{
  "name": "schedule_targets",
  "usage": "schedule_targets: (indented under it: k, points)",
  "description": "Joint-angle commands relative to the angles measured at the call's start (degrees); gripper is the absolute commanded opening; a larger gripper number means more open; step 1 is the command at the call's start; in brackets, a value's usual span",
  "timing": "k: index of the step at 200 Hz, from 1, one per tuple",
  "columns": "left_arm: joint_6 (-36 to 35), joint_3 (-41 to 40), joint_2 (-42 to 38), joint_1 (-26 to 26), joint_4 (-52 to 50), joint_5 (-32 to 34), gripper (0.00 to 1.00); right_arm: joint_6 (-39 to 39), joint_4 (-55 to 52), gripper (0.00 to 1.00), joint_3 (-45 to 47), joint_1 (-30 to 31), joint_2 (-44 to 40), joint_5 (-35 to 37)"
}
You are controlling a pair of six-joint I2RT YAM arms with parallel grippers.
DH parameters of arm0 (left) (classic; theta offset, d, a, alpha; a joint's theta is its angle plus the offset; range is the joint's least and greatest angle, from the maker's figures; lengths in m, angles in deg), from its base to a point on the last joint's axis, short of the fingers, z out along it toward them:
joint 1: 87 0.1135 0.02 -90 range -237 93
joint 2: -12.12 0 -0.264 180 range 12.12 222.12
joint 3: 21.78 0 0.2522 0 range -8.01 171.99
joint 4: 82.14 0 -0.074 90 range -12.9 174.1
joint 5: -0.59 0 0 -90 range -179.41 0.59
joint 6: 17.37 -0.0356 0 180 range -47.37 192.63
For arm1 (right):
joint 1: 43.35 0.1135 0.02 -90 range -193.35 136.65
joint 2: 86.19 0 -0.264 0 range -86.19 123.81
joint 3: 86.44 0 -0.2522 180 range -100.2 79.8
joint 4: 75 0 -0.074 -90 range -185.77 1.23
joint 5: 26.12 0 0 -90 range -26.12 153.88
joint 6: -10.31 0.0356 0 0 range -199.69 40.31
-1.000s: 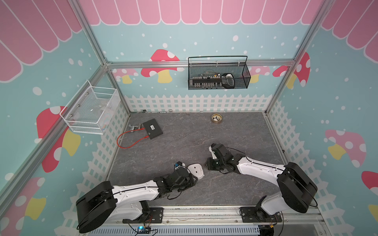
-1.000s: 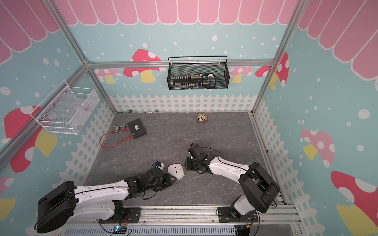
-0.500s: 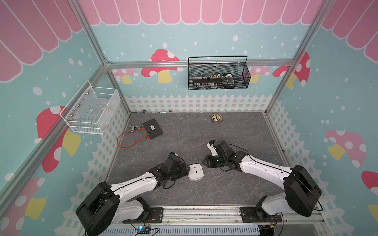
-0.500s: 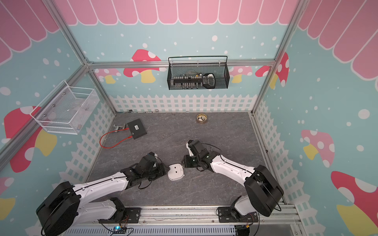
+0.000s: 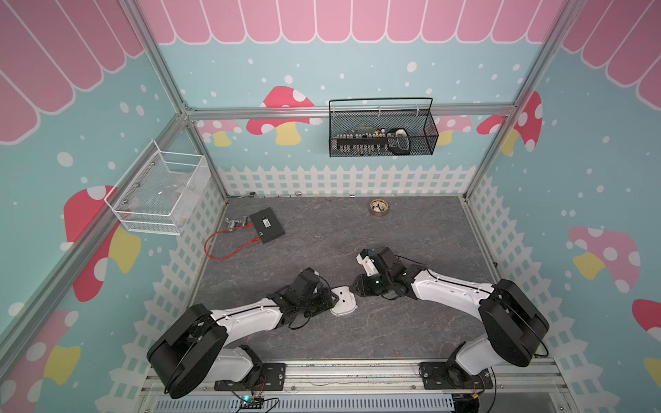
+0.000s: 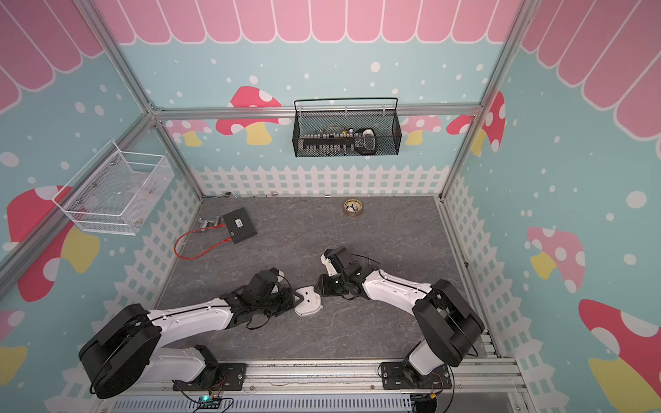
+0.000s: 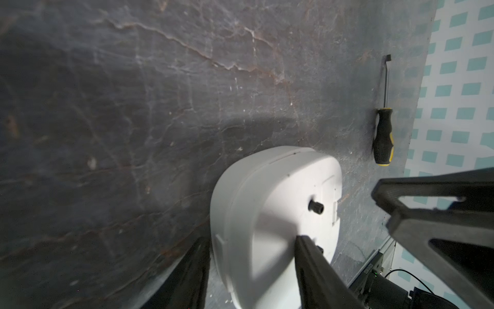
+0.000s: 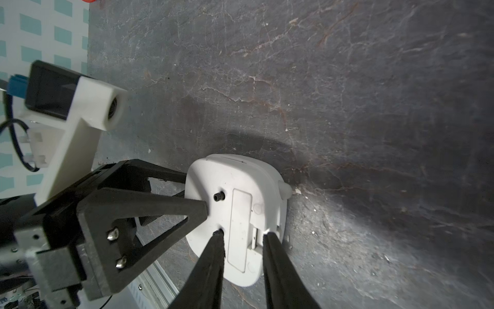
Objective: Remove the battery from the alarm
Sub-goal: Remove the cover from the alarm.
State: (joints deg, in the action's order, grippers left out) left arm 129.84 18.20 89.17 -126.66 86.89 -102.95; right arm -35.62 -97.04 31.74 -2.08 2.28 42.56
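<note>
Both arms have closed in on the alarm (image 5: 345, 304), back-up on the table (image 5: 393, 339) at lower centre of both top views: left gripper (image 7: 252, 239) now seemingly clamped on its edge, right gripper's (image 8: 243, 234) parted tips straddling the shut cover (image 8: 242, 211), so the battery, unseen, is presumably still inside.

The worktop (image 5: 357, 332) is a dark grey, slate-patterned slab. Near its front middle rests the white alarm (image 5: 344, 302), back side up. Toward the far left corner lies a flat black box (image 5: 267, 225) with a red cable (image 5: 206, 246) looping off it. A small brass dish (image 5: 378, 207) sits near the back fence. The left wrist view shows a black-and-yellow screwdriver (image 7: 383, 136) lying by the edge.
</note>
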Motion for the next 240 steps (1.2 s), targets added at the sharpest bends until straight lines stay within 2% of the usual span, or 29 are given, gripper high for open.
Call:
schedule_targets:
  k: [1,37,99,145,240]
  points:
    - [-0.61,-1.73,1.5,-0.03,0.33,-0.59,0.5,0.57,2.44,0.31,1.53,-0.06,0.97,-2.23]
    - [-0.78,-2.03,3.14,0.0,0.9,-0.73,0.46,1.08,3.59,0.31,3.29,-0.06,0.58,-3.1]
    - [-0.78,-2.31,4.32,-0.03,0.99,-0.32,0.45,2.59,4.93,0.31,7.14,0.3,-1.55,-2.35]
    - [-0.7,-2.75,4.9,-0.01,1.52,-0.43,0.45,2.33,4.28,0.31,6.66,0.3,-1.66,-1.48]
    - [-1.23,-1.17,9.24,-1.17,3.26,-1.16,0.41,5.67,12.94,0.3,10.1,0.51,0.79,-4.5]
